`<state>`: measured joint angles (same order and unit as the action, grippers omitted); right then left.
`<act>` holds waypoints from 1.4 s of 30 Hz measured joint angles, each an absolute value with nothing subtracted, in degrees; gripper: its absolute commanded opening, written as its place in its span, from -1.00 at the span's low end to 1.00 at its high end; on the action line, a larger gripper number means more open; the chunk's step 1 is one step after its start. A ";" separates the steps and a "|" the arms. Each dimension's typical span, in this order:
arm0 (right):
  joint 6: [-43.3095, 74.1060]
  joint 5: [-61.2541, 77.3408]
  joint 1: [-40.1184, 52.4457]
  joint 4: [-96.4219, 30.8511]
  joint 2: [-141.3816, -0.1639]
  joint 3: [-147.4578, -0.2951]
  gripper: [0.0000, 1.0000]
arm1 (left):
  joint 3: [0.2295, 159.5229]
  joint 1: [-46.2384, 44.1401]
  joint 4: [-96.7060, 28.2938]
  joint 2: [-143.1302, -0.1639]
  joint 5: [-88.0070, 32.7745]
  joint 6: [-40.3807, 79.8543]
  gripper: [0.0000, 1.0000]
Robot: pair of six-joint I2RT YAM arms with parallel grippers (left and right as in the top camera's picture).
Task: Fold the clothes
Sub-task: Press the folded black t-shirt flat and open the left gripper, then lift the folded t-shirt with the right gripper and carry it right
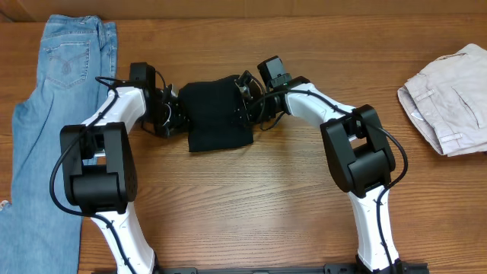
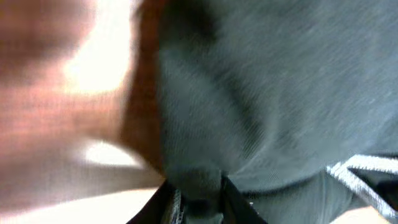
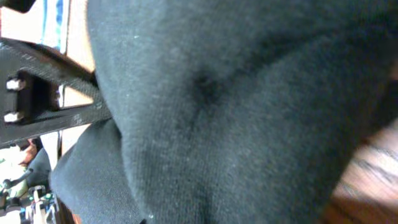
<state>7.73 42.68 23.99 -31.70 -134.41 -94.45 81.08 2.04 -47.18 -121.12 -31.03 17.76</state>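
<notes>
Top-down overhead; wrist cameras near clothes (image 1: 219, 114)

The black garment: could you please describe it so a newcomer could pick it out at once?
On the wooden table, look at the middle, between the two robot arms. The black garment lies there folded into a compact block. It is plain black, unlike the light blue jeans at far left and the beige garment at far right.

Setting: a robot test bench in a lab, not a home. My left arm (image 1: 99, 160) and right arm (image 1: 358, 152) rise from the near edge of a wood-grain table (image 1: 251, 221), with black cables (image 1: 55, 176) looped in the open along them. Jeans (image 1: 46, 114), a black garment (image 1: 217, 114) and a pale garment (image 1: 449, 99) lie well apart, laid out like test samples.
</notes>
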 measured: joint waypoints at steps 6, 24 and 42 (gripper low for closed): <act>5.80 34.33 21.32 -40.45 -131.48 -95.72 -0.92 | 87.48 2.70 -52.10 -120.33 -30.74 15.99 -0.16; 2.28 -2.63 -8.69 -59.53 -111.74 -118.34 -0.92 | 93.30 0.51 -54.15 -110.91 -29.71 14.37 -0.03; 4.16 5.78 -41.08 -59.11 -112.09 -112.97 -0.92 | 93.32 -1.80 -55.77 -110.91 -29.69 13.08 -0.04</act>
